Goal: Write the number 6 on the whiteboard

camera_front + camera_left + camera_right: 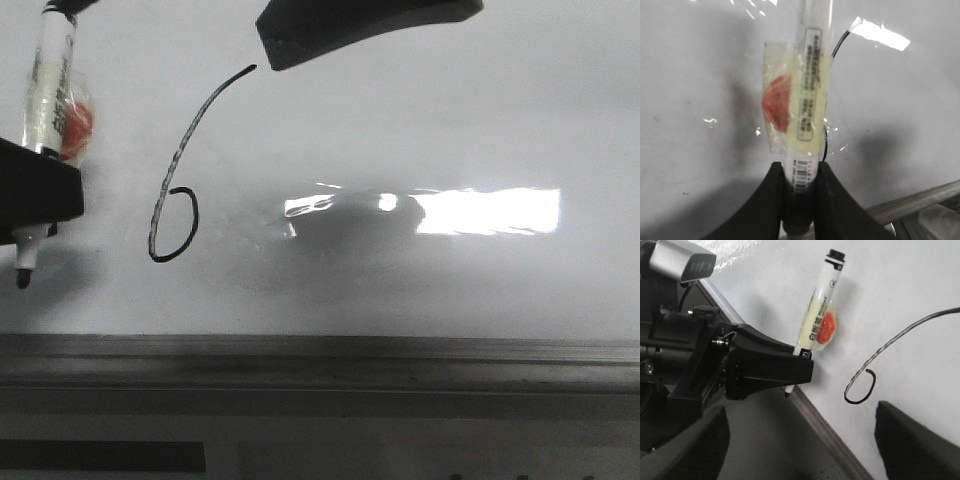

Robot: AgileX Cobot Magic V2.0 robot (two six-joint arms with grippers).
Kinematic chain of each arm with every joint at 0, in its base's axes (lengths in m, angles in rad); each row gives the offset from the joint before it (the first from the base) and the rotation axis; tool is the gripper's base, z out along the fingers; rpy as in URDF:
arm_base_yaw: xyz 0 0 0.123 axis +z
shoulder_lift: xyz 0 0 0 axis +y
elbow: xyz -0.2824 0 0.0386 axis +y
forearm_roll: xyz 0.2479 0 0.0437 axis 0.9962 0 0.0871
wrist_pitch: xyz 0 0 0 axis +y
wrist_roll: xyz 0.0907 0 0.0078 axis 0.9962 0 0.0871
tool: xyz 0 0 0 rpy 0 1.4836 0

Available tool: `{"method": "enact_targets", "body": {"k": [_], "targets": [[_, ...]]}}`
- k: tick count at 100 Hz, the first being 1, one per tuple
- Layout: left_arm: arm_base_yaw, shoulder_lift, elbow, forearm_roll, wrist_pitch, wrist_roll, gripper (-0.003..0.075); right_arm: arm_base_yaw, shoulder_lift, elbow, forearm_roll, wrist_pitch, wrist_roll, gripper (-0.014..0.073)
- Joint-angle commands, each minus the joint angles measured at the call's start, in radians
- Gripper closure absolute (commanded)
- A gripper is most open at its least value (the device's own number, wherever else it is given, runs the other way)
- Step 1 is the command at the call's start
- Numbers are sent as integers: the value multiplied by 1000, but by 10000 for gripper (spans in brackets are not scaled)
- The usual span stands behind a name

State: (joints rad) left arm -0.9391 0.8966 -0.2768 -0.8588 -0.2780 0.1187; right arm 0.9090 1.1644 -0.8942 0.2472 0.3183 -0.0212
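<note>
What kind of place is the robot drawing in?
Probably a robot test lab, though little of the room shows. A big whiteboard fills the view, with a drawn number 6 on it. The left gripper holds a taped marker.

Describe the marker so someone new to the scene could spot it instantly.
Start at the big glossy whiteboard, then go to its left side, left of the drawn number 6. There the left gripper is shut on the marker, a white-bodied pen with a black tip pointing down. A red-orange patch taped to its barrel under clear tape sets it apart.
</note>
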Motion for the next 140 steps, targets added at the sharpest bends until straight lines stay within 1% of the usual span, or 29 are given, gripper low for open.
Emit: {"method": "enact_targets", "body": {"k": [1, 8, 20, 27, 31, 55, 63, 66, 69, 70, 75, 79, 84, 85, 86, 89, 90, 92, 99, 102, 103, 104, 106, 107, 109, 113, 120, 126, 140], "targets": [[0, 17, -29, 1, -88, -8, 722, -7, -15, -34, -6, -57, -13, 65], [0, 34, -29, 5, -118, -4, 633, -7, -15, -34, -6, -55, -13, 66], [0, 51, -29, 3, -160, -4, 365, -7, -15, -34, -6, -50, -13, 66], [0, 51, -29, -4, -178, -4, 282, -7, -15, -34, -4, -49, -13, 66], [0, 51, -29, -4, -181, -4, 268, -7, -15, -34, -4, -48, -13, 66], [0, 5, -29, 5, -202, 11, 268, -7, -17, -34, -4, -42, -13, 68], [0, -35, -29, 5, -202, 27, 268, -7, -19, -34, -4, -27, -13, 99], [0, -48, -29, 5, -202, 44, 268, -7, -19, -34, -4, -22, -13, 133], [0, -61, -29, 5, -202, 52, 269, -7, -19, -34, -4, -23, -13, 183], [0, -67, -29, 5, -202, 52, 270, -7, -19, -34, -4, -21, -13, 183], [0, -87, -29, 5, -202, 66, 272, -7, -19, -34, -4, -19, -13, 276], [0, -104, -29, 5, -202, 70, 272, -7, -19, -34, -4, -15, -13, 386], [0, -127, -29, 5, -202, 70, 274, -7, -19, -34, -4, -15, -13, 488], [0, -130, -29, 6, -202, 71, 275, -7, -19, -34, -4, -15, -13, 522], [0, -138, -29, 6, -202, 75, 281, -7, -19, -34, -4, -15, -13, 556], [0, -154, -29, 7, -202, 82, 293, -7, -19, -34, -4, -15, -13, 605], [0, -158, -29, 7, -202, 90, 304, -7, -21, -34, -6, -15, -13, 637], [0, -170, -29, 9, -202, 101, 321, -7, -23, -34, -6, -15, -13, 665], [0, -217, -29, 8, -200, 142, 455, -7, -40, -32, -32, -15, -13, 664], [0, -243, -29, 8, -200, 155, 549, -7, -52, -32, -48, -15, -13, 664], [0, -249, -29, 8, -200, 159, 569, -7, -58, -29, -51, -15, -13, 664], [0, -254, -29, 8, -200, 169, 610, -7, -61, -30, -55, -17, -13, 664], [0, -271, -29, 10, -200, 184, 650, -7, -71, -25, -63, -22, -13, 664], [0, -283, -27, 15, -200, 192, 710, -7, -79, -25, -69, -22, -13, 664], [0, -301, -27, 26, -200, 204, 745, -7, -92, -19, -78, -29, -13, 664], [0, -336, -27, 51, -193, 224, 738, -7, -115, -9, -94, -40, -13, 664], [0, -395, -21, 143, -162, 226, 741, -7, -171, 24, -113, -81, -13, 664], [0, -442, -14, 218, -107, 226, 741, -7, -231, 62, -131, -130, -13, 664], [0, -564, 11, 278, 9, 226, 741, -7, -382, 185, -204, -252, -13, 664]]}}
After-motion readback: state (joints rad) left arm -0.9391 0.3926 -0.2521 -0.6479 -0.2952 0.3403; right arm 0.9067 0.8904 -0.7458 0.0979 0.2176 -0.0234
